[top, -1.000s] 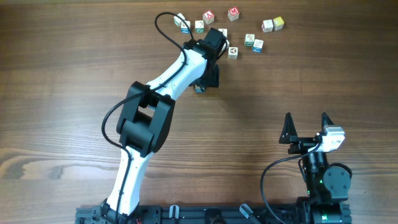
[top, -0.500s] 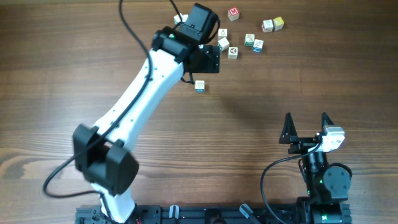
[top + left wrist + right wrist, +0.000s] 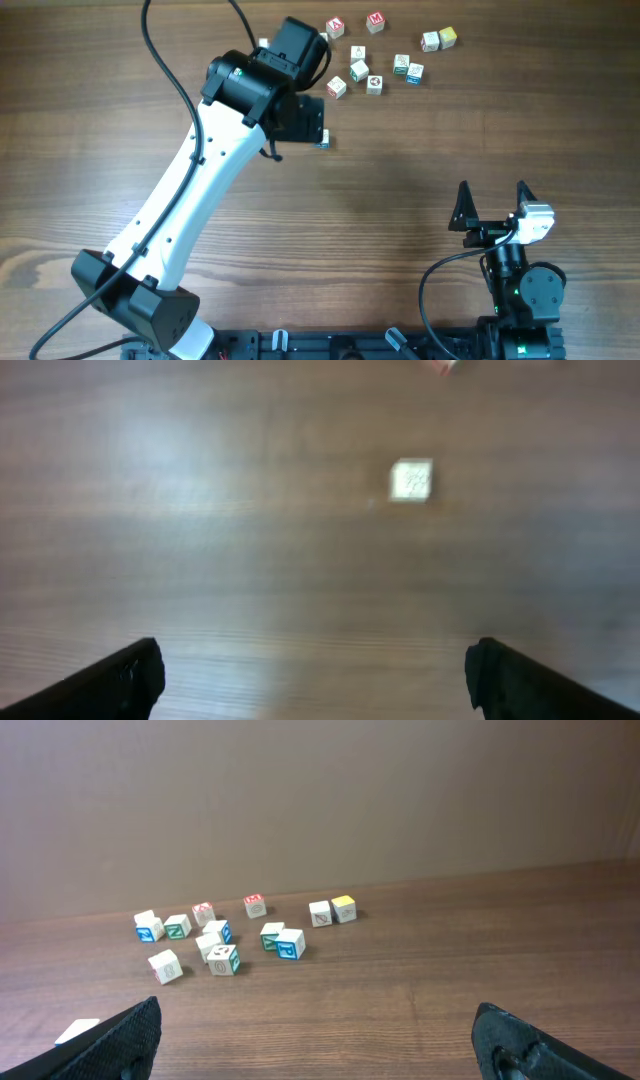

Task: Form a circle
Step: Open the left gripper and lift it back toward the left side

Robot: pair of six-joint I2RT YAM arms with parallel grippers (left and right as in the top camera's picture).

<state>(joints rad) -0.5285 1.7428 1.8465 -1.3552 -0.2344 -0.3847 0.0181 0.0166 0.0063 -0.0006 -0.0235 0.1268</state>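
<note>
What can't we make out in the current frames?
- Overhead: the left arm covers the left end of the cube cluster and part of the lone cube.
- Left wrist: blurred; one cube has an unreadable face, and a reddish piece is cut by the top edge.
- Right wrist: cluster letters are too small; the nearest cube is partly behind a finger of the right end effector.
</note>
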